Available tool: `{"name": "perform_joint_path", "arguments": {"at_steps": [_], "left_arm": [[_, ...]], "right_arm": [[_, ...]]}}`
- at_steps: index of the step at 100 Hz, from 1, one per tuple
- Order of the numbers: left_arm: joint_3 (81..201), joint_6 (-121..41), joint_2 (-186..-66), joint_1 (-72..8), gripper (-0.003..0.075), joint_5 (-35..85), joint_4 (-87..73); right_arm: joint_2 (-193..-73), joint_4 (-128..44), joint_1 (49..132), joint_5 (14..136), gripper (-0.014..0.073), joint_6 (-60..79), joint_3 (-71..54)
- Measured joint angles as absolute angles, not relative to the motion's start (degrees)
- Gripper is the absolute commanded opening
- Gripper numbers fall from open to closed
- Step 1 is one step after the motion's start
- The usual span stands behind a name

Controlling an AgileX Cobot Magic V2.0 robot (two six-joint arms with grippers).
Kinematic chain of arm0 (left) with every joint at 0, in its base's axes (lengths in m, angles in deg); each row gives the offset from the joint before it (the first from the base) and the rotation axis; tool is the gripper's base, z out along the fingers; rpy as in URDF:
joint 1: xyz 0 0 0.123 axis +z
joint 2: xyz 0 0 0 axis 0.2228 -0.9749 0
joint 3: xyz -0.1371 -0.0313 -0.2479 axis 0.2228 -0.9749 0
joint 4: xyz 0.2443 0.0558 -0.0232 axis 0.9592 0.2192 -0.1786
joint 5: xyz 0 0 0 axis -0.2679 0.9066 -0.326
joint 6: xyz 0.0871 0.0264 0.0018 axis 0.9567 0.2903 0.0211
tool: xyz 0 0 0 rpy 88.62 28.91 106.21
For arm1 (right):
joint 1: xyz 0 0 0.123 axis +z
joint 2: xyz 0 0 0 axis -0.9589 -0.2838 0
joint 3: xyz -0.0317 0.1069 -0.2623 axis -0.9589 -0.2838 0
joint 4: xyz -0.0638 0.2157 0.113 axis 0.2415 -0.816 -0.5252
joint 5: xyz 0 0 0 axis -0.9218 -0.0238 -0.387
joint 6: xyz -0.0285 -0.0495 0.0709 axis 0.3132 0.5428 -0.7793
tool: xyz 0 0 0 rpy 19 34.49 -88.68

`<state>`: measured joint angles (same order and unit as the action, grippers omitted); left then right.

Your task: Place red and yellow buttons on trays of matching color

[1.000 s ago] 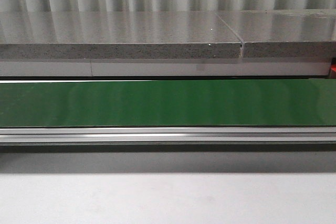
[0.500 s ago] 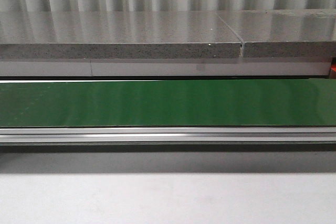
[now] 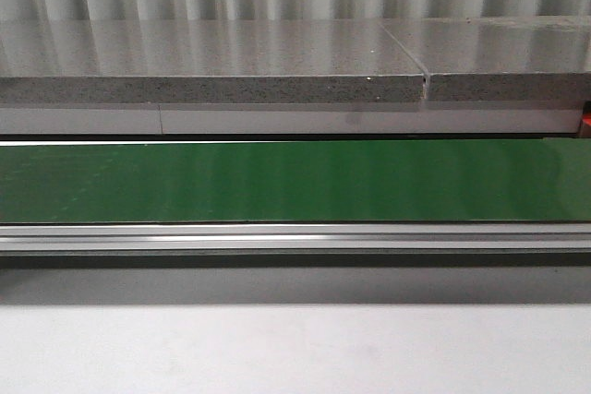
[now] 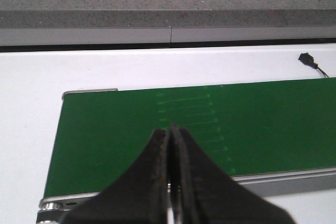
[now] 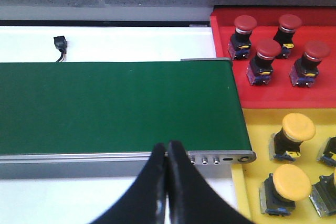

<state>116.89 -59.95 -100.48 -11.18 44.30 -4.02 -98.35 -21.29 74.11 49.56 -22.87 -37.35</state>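
In the right wrist view, several red buttons (image 5: 268,50) stand on the red tray (image 5: 222,31), and several yellow buttons (image 5: 297,127) lie on the yellow tray (image 5: 255,129) beside it. Both trays sit past the end of the green belt (image 5: 115,106). My right gripper (image 5: 167,146) is shut and empty over the belt's near rail. My left gripper (image 4: 171,130) is shut and empty above the belt's other end (image 4: 105,140). No button lies on the belt in any view. Neither gripper shows in the front view.
A grey stone ledge (image 3: 212,76) runs behind the green belt (image 3: 295,182). An aluminium rail (image 3: 295,237) borders the belt's near side. A small black connector with a wire (image 4: 306,59) lies on the white table behind the belt; it shows again as a black connector (image 5: 61,42).
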Motion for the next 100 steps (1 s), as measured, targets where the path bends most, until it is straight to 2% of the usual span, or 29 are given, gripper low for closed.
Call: {"name": "perform_joint_path", "arguments": {"at_steps": [34, 74, 100], "left_arm": [[116.9, -59.9, -100.5, -11.2, -0.002, 44.3, -4.0], [116.9, -59.9, -100.5, -11.2, -0.002, 44.3, -4.0], [116.9, -59.9, -100.5, -11.2, -0.002, 44.3, -4.0]], "right_arm": [[-98.3, -21.3, 74.5, 51.2, -0.0067, -22.9, -38.0], [-92.3, -21.3, 78.9, 74.2, -0.0067, -22.9, -51.5], [-82.9, -21.3, 78.9, 80.7, -0.0067, -22.9, -61.9]]}}
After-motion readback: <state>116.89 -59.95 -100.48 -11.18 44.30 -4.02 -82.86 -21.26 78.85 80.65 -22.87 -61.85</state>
